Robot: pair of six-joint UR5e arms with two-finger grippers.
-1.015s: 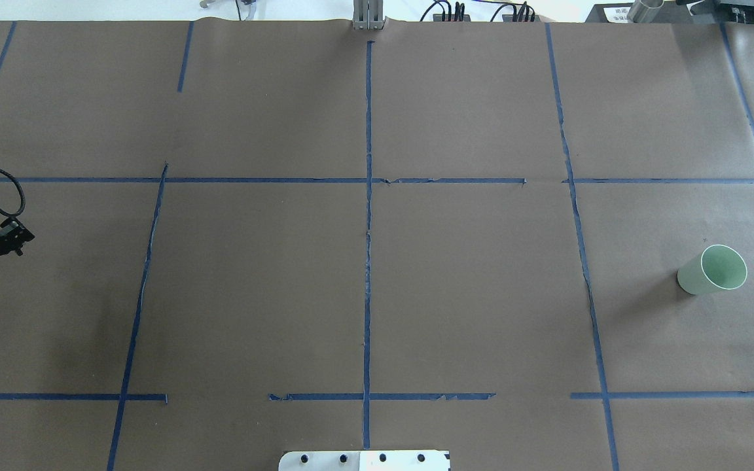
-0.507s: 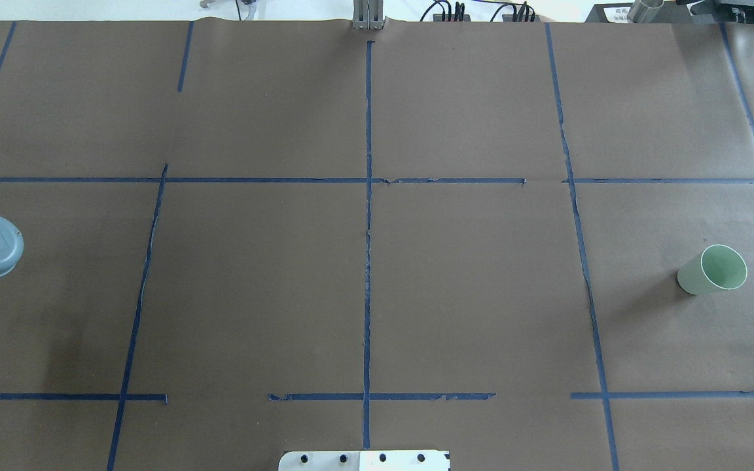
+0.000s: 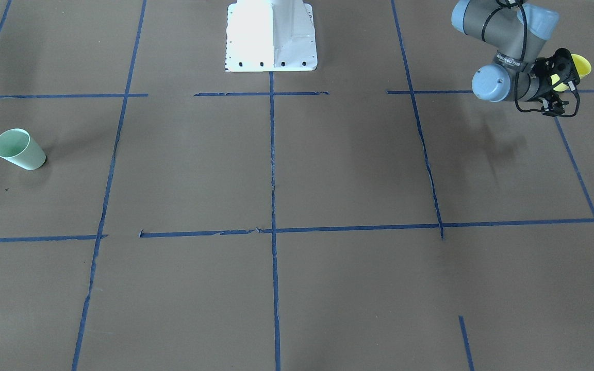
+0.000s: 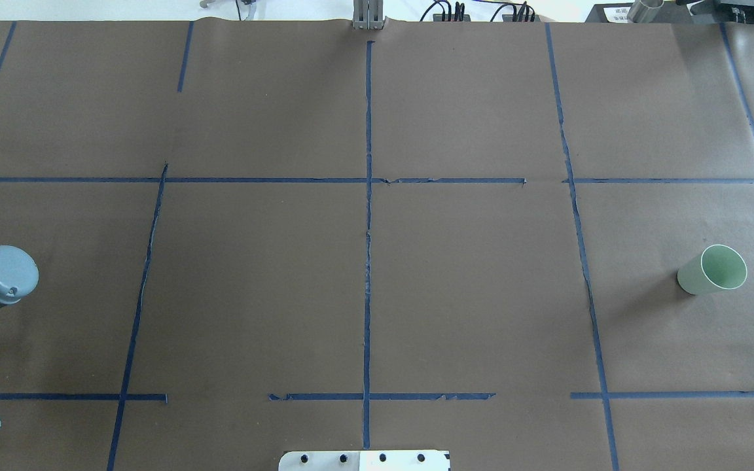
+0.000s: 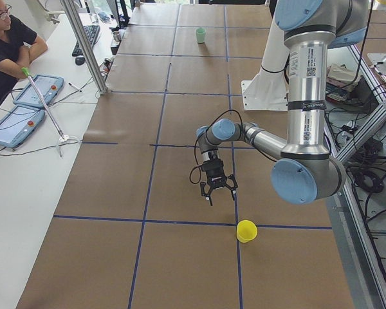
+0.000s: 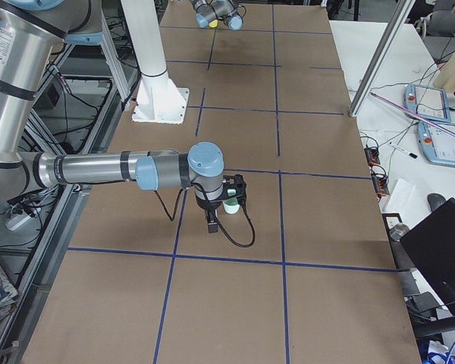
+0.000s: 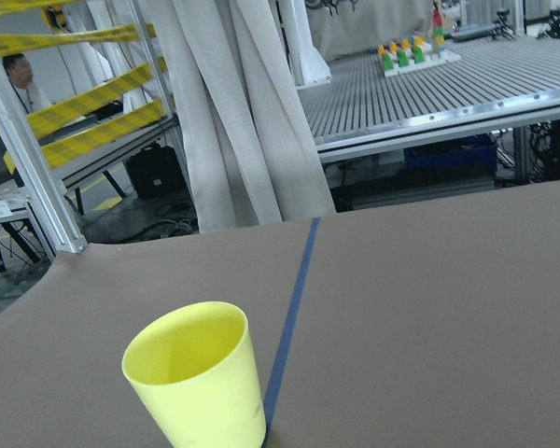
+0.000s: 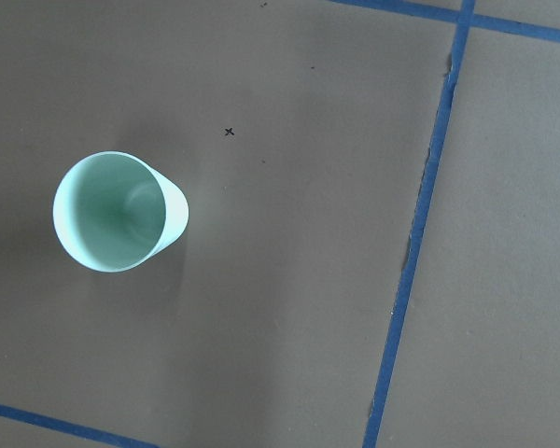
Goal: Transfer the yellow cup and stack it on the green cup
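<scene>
Your table (image 4: 468,275) is papered brown and ruled into squares with blue tape (image 4: 368,261). The left arm (image 5: 309,96) reaches down over the table's left end. The right arm (image 6: 91,168) stretches out level over the right end. The left gripper (image 5: 220,195) points nearly sideways, clear of the surface, its fingers spread and empty. The right gripper (image 6: 221,199) shows only in the right-end view, its fingers spread. Its wrist camera looks straight down into the green cup (image 4: 713,269). That cup stands upright at 3 o'clock on the overhead view, near the table's right edge. The yellow cup (image 5: 246,230) stands upright, mouth up, at 5 o'clock from the left gripper in the left-end view. It is near the gripper but apart from it, just beside a tape line.
</scene>
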